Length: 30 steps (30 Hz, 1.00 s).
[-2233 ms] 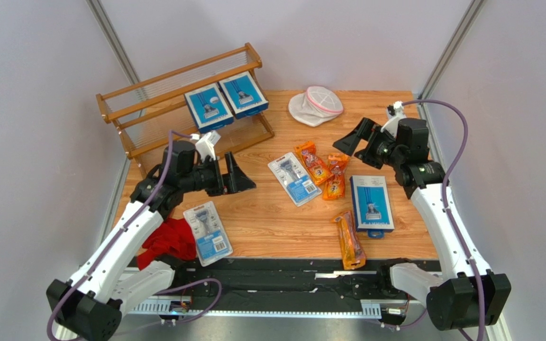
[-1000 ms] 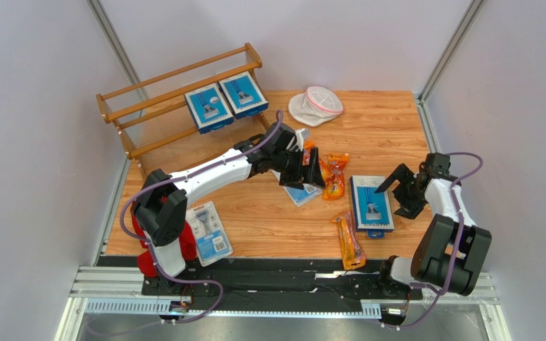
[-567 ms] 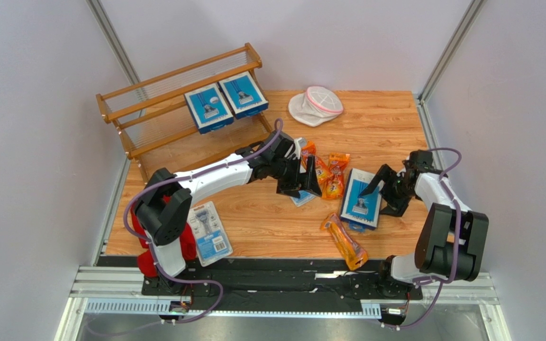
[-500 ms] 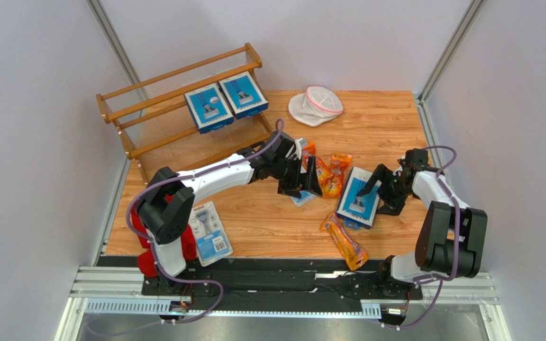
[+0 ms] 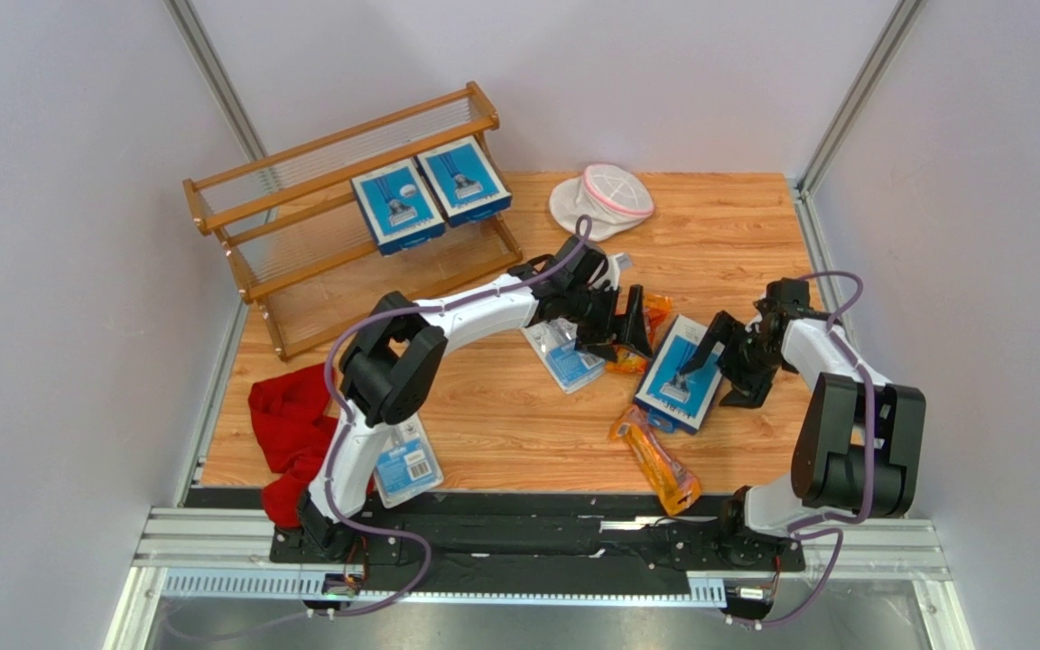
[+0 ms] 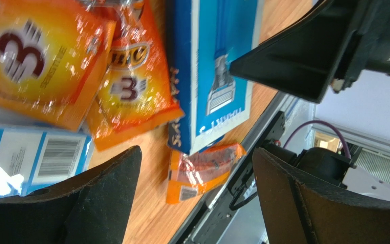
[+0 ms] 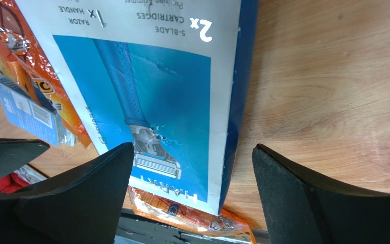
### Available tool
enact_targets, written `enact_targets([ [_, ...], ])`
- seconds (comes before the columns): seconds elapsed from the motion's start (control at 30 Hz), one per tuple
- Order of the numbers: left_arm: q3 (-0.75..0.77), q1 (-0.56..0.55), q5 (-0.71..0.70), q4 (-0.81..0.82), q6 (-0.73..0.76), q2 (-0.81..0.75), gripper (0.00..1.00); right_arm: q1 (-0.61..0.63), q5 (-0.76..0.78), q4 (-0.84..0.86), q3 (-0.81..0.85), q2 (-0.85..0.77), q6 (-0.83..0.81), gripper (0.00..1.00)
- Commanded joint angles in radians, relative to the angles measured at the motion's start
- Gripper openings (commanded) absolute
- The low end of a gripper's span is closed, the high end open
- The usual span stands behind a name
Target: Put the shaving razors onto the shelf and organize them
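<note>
shaving razors sit partly on the shelf and partly on the table. one blue box (image 5: 398,206) and a second blue box (image 5: 463,179) lie side by side on the top tier of the wooden shelf (image 5: 295,183), toward its right end.

the left gripper (image 5: 625,329) hangs spread wide over a pair of orange bags (image 6: 126,86) mid-table. its fingers (image 6: 100,203) hold nothing, and whether they touch the bags cannot be told. the right gripper (image 7: 193,152) is likewise released wide. in its wrist view one finger shows to each side of a third blue box (image 5: 676,379), which lies flat and angled on the table (image 5: 512,420). contact with that box cannot be told.

a blister pack (image 5: 560,359) lies just left of the orange pair, partly beneath them. another blister pack (image 5: 408,463) rests by the front edge beside the left arm. a third orange bag (image 5: 657,463) lies near the front edge, its end at the third box's lower corner. bare wood shows to the right of that box in the right wrist view, and from above between the mid-table blister pack and the shelf.

the third box reads "5-blade", "2x cartridges", "1x razor handle" and a brand beginning "harry". the orange bags read "bic" with a large "3".

a red cloth (image 5: 292,423) lies at the left front, and a white pouch (image 5: 603,201) at the back.
</note>
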Motion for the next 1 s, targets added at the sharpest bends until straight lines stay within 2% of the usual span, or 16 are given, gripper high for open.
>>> enact_targets([
  [0.0,0.091,-0.009,0.086,-0.002,0.05,0.051,0.88,-0.017,0.04,0.005,0.033,-0.006,-0.01,0.91],
  [0.33,0.191,-0.021,0.22,-0.06,0.113,0.153,0.85,-0.039,0.04,0.062,0.029,0.002,-0.018,0.91],
  [0.57,0.217,-0.021,0.228,-0.113,0.134,0.183,0.85,-0.039,0.054,0.12,0.055,0.034,-0.001,0.9],
  [0.63,0.214,-0.021,0.218,-0.121,0.131,0.187,0.85,-0.039,0.014,0.139,0.069,0.069,-0.002,0.89],
  [0.7,0.205,-0.021,0.218,-0.115,0.127,0.187,0.85,-0.036,-0.021,0.145,0.078,0.093,-0.009,0.81],
  [0.8,0.159,-0.021,0.214,-0.068,0.11,0.163,0.85,-0.037,-0.072,0.152,0.086,0.124,-0.018,0.75],
  [0.97,0.128,-0.021,0.243,-0.032,0.094,0.155,0.85,-0.013,-0.086,0.168,0.101,0.124,-0.029,0.73],
])
